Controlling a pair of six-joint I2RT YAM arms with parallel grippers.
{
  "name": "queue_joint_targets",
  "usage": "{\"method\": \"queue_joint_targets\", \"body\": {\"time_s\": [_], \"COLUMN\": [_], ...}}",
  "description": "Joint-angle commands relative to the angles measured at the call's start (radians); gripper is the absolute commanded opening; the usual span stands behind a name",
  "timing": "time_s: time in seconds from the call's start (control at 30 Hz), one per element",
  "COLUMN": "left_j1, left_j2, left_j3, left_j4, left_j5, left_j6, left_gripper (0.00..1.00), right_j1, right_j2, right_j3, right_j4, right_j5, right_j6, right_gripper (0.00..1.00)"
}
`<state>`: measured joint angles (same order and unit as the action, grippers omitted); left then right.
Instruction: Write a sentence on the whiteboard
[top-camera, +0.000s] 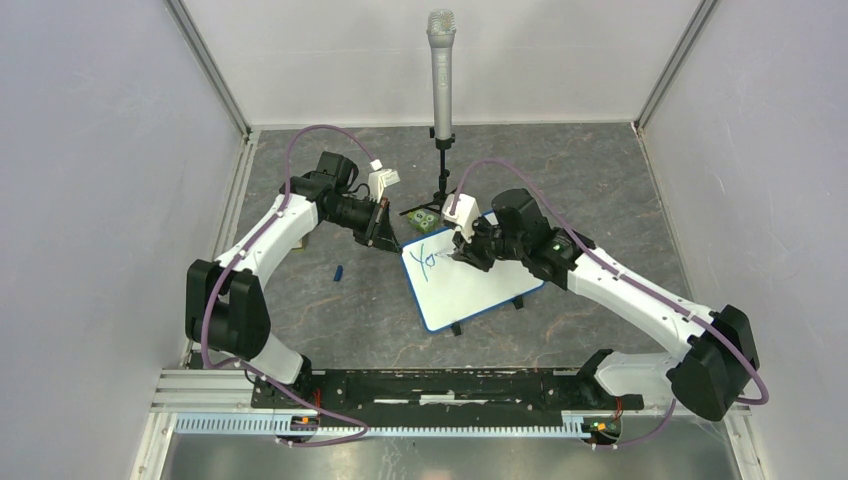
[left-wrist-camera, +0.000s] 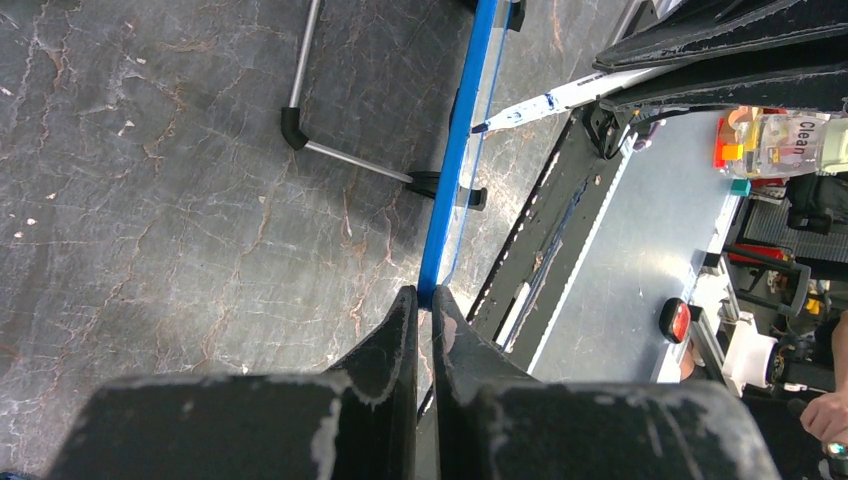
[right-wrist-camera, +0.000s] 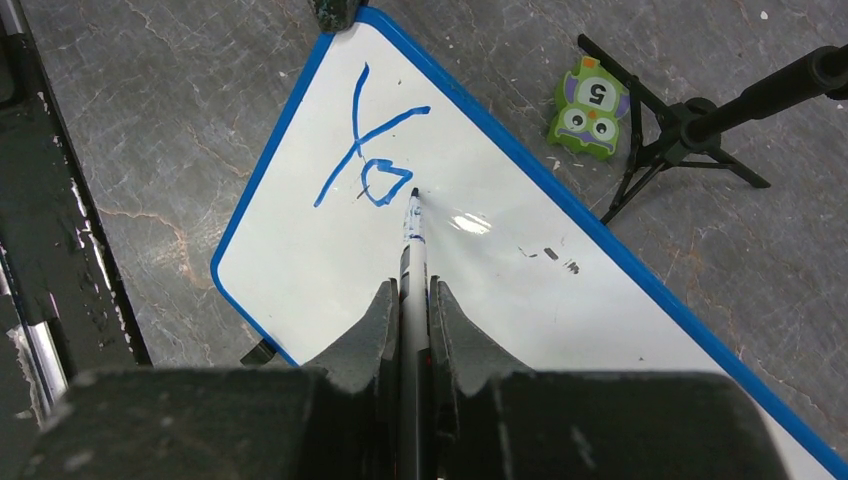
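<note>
The right claw (right-wrist-camera: 411, 292) pinches the marker (right-wrist-camera: 413, 235), its tip touching the whiteboard (right-wrist-camera: 300, 280) mid-table, just beside the blue writing (right-wrist-camera: 368, 150). The left claw (left-wrist-camera: 424, 300) pinches the board's corner. Pressing too hard could slide the board loose and smear the letters

The grey marbled surface (top-camera: 330, 320) carries the whiteboard (top-camera: 470, 290) below the right claw (top-camera: 462, 252), a green owl toy (top-camera: 425, 218) and microphone stand (top-camera: 441, 190) just beyond it, and a small blue piece (top-camera: 338, 272) near the left claw (top-camera: 383, 228).
</note>
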<state>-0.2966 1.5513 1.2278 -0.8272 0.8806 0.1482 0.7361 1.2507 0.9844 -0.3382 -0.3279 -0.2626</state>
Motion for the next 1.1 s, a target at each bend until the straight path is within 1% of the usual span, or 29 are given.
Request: {"method": "queue_joint_targets", "body": {"time_s": [0.0, 0.47, 0.8, 1.07], "left_j1": [-0.003, -0.003, -0.002, -0.002], "left_j2": [0.001, 0.001, 0.002, 0.007], "left_j3": [0.021, 0.021, 0.022, 0.021], "left_j4": [0.001, 0.002, 0.002, 0.002], "left_j5": [0.015, 0.014, 0.014, 0.017], "left_j6": [0.028, 0.026, 0.028, 0.029], "left_gripper": [0.02, 0.02, 0.03, 0.03], "right_j1": [0.003, 0.003, 0.005, 0.005], "right_j2": [0.012, -0.006, -0.022, -0.031], "right_j3": [0.018, 0.007, -0.048, -0.049], "right_j4": [0.046, 0.015, -0.008, -0.02], "right_j5": [0.01, 0.077, 0.043, 0.041], "right_j6": [-0.001, -0.021, -0.021, -0.033], "right_gripper": [0.0, 0.0, 0.0, 0.0]}}
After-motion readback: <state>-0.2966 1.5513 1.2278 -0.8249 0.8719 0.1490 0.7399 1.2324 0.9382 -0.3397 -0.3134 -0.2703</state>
